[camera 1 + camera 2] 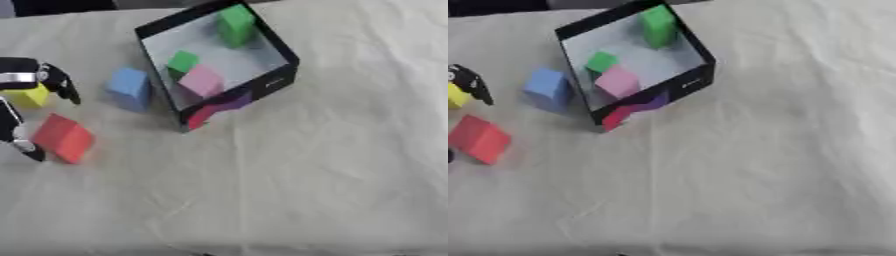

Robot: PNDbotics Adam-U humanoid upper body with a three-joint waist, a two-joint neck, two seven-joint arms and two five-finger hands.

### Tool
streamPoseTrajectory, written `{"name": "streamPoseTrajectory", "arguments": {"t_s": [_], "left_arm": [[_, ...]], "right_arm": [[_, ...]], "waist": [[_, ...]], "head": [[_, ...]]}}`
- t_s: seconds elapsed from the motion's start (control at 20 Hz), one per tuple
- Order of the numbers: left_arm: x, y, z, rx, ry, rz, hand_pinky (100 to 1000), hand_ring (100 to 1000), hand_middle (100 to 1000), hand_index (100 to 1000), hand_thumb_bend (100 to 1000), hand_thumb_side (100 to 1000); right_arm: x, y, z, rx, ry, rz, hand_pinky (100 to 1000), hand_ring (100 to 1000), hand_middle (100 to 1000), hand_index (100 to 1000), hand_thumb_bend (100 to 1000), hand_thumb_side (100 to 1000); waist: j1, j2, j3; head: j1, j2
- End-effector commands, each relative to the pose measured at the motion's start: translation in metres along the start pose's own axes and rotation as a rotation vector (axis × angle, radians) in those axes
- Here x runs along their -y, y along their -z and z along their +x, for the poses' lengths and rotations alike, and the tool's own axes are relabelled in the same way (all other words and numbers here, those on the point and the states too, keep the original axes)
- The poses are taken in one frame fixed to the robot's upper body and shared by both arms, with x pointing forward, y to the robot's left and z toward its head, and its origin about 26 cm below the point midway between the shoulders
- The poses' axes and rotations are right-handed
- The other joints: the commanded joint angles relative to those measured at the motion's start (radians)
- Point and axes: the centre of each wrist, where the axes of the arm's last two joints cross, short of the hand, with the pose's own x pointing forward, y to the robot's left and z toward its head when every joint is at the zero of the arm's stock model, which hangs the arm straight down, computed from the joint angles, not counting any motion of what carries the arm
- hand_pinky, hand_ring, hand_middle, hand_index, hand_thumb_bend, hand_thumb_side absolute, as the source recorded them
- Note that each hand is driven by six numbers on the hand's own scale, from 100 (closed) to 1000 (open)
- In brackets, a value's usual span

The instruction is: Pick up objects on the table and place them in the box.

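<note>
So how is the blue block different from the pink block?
The blue block sits on the table outside the box, just left of it; the pink block is already inside. The blue block stands by itself, while the pink block has a small green block close beside it. Both are plain, solid-coloured blocks of similar size.

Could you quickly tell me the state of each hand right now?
Left hand: open near the yellow block.
Right hand: not in view.
</note>
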Motion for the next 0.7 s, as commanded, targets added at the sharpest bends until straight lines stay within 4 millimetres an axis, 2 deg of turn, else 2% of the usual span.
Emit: {"name": "streamPoseTrajectory", "arguments": {"t_s": [0.05,0.7], "left_arm": [[-0.008,-0.004,-0.005,-0.025,0.043,0.022,846,783,729,766,812,100],[-0.002,0.021,-0.010,-0.046,0.144,0.056,843,788,756,782,801,100]], "right_arm": [[0.004,0.002,0.008,0.022,-0.015,-0.004,733,802,707,785,328,486],[0.003,0.001,0.003,0.005,-0.012,0.004,735,803,708,788,322,494]], "waist": [[-0.001,-0.022,0.000],[-0.004,-0.020,0.000]], "head": [[0.006,-0.003],[0.018,-0.003]]}}
